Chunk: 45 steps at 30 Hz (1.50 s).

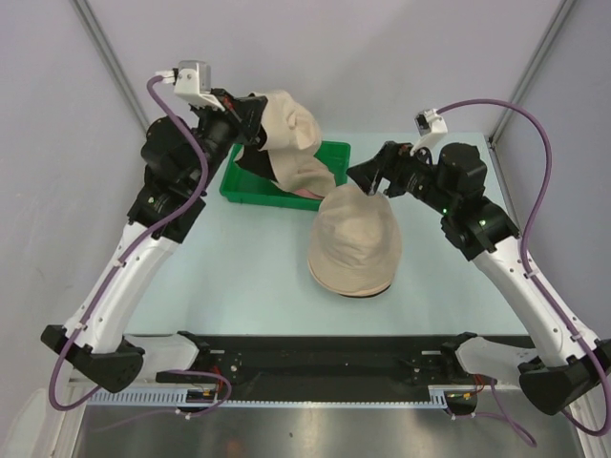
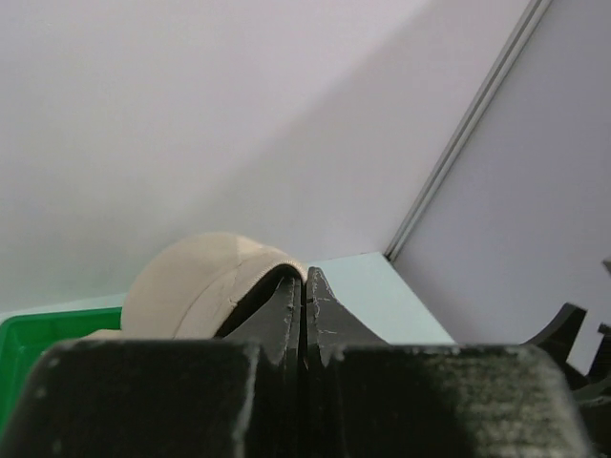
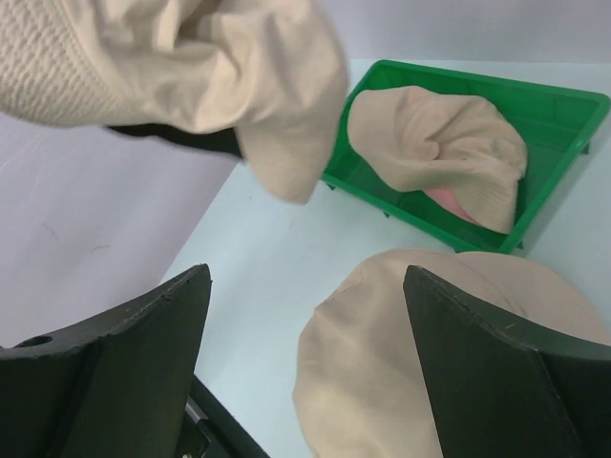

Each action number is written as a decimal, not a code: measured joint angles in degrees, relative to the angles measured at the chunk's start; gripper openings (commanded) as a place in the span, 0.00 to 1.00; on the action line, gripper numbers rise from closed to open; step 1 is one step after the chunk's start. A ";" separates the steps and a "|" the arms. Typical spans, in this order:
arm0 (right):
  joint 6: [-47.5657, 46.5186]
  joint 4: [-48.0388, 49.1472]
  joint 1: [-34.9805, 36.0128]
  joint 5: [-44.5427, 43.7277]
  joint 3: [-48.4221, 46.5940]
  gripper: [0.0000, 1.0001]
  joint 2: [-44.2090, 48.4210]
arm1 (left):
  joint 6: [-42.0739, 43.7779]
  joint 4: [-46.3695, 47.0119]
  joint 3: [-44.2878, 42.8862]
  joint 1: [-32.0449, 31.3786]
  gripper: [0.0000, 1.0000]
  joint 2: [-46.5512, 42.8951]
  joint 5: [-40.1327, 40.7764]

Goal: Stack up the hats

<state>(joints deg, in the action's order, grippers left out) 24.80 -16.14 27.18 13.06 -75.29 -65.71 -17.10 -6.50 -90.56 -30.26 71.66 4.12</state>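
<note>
— Looking down from overhead, what is the left gripper (image 1: pixel 246 116) doing?

— It's clenched on the lifted hat (image 1: pixel 286 119), a floppy tan one that hangs from its tips above the green tray (image 1: pixel 334 151). Its own camera shows what the overhead view can't: the jaws are pressed flat together, with the brim's edge pinched right at the tips and the crown bulging out to one side of them. A dark inner side shows under that brim.

— And the right gripper (image 1: pixel 368 181)?

— Its jaws are spread wide, with nothing between them. From above it sits at the far edge of the hat on the table (image 1: pixel 353 243), just over the crown. I can't tell from there whether it touches the fabric.

— Does its wrist camera help?

— Somewhat. The crown of that hat fills the space under and ahead of the open fingers (image 3: pixel 143 353), and table (image 3: pixel 258 248) shows past it. Beyond the fingers lies the hat in the tray (image 3: pixel 439 153), crumpled, with a bit of pink showing at its lower edge. From overhead that one is mostly covered by the lifted hat hanging over it.

— So where does the lifted one sit for the right arm?

— Up and off to its left, well clear of its jaws.
</note>
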 measured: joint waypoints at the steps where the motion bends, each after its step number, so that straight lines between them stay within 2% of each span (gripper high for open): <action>1: 0.00 0.00 0.68 -0.13 0.20 0.87 0.52 | -0.72 0.00 0.00 -0.17 0.00 -0.44 0.13; 5: -0.59 0.44 3.41 -0.15 0.37 0.87 2.25 | -4.20 -1.36 -1.01 -2.64 0.00 -1.33 5.07; 11: -3.98 1.49 9.44 -0.57 0.00 0.87 3.80 | -10.67 -4.85 -1.68 -12.55 0.00 -2.49 21.11; 16: -5.95 1.51 14.34 -0.81 -1.18 0.86 3.63 | -13.05 -6.21 -3.10 -20.41 0.00 -2.19 29.33; 21: -7.56 1.68 18.73 -1.66 -2.71 0.86 2.51 | -16.98 -7.32 -5.51 -23.87 0.00 -1.14 32.46; 30: -9.88 1.46 21.97 -7.17 -2.71 0.84 2.40 | -26.23 -7.76 -5.88 -25.33 0.00 -1.16 34.77; 38: -13.44 2.89 30.29 -22.51 -3.08 0.84 2.34 | -32.30 -7.17 -5.84 -28.28 0.00 -0.90 37.79; 45: -16.94 3.78 34.40 -34.64 -9.14 0.84 -0.07 | -35.71 -6.99 -5.86 -30.40 0.00 2.05 40.30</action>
<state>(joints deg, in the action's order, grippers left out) 7.86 -12.36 61.58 -21.58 -84.42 -65.78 -52.82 -13.50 -96.42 -60.66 73.71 44.42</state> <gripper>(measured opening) 0.838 0.011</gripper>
